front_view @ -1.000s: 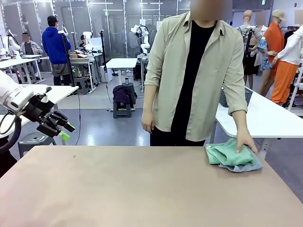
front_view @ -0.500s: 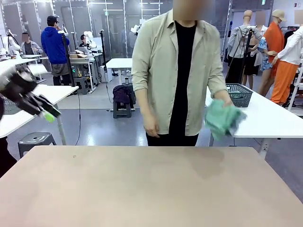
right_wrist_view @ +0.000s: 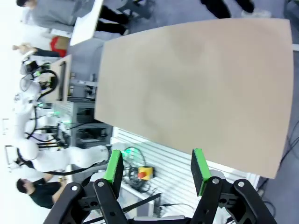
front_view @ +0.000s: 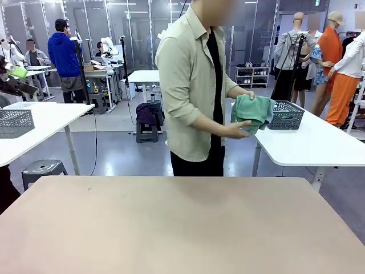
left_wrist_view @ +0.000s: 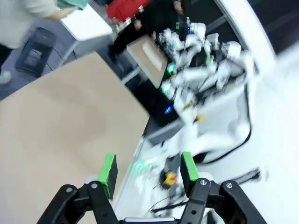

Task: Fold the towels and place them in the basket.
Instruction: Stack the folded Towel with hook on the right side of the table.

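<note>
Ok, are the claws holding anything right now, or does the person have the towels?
Both claws, left and right, are open and empty. The person's hands hold the bundled towels from the side and underneath.

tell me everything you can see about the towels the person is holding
The towels are a soft bundle of mint green terry cloth, loosely folded with rounded edges, not neatly squared. The person holds them in the air with both hands, one hand underneath and the other at the top, beside the white side table. They hang just in front of the dark mesh basket on that table, not yet in it. A blue-grey towel is in the bundle with the green one.
</note>
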### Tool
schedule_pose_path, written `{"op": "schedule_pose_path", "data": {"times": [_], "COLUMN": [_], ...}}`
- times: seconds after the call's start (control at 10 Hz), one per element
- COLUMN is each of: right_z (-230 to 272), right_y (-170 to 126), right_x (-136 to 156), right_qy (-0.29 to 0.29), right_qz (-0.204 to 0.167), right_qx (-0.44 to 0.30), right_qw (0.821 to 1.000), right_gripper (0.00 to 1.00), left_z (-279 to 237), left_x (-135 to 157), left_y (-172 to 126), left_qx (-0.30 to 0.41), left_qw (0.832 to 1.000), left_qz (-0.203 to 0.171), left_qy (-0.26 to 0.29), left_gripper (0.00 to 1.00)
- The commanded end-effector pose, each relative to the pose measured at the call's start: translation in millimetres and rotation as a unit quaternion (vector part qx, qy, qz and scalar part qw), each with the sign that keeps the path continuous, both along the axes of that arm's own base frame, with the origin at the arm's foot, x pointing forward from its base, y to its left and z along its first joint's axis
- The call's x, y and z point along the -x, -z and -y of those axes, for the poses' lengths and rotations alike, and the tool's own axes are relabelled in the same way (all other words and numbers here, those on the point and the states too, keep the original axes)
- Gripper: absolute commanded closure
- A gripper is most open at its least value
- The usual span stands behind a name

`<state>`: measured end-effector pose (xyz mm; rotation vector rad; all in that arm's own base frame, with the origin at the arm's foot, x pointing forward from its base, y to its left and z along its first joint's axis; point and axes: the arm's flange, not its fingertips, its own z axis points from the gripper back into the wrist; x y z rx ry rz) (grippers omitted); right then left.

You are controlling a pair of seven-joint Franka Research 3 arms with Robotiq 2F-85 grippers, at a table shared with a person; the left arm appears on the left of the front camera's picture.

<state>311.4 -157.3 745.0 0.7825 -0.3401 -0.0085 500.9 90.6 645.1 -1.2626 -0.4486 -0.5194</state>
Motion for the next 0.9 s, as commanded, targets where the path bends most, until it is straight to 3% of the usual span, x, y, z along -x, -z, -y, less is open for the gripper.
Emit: {"op": "schedule_pose_path", "data": {"times": [0.0, 0.1, 0.3, 0.5, 0.8], "right_z": [-4.9, -5.8, -6.9, -12.4, -11.6], "right_y": [12.8, 24.1, 51.9, 74.1, 102.1], "right_x": [4.2, 5.7, 5.1, 3.6, -8.9], "right_qy": [0.004, 0.024, 0.062, 0.103, 0.022], "right_qz": [0.016, 0.041, 0.042, 0.009, -0.066], "right_qx": [-0.06, -0.098, -0.194, -0.242, -0.298], "right_qw": [0.998, 0.994, 0.978, 0.965, 0.952], "right_gripper": [0.26, 0.26, 0.26, 0.26, 0.26], "left_z": [0.7, -7.4, -21.7, -26.3, -27.9], "left_x": [13.0, 13.4, 14.9, 16.5, 15.9], "left_y": [0.4, 2.5, 3.2, 4.1, 6.4], "left_qx": [0.064, 0.065, 0.043, 0.034, 0.051], "left_qw": [0.987, 0.982, 0.978, 0.975, 0.972], "left_qz": [-0.082, -0.129, -0.161, -0.179, -0.204], "left_qy": [-0.123, -0.12, -0.128, -0.123, -0.105], "left_gripper": [0.3, 0.3, 0.3, 0.3, 0.3]}}
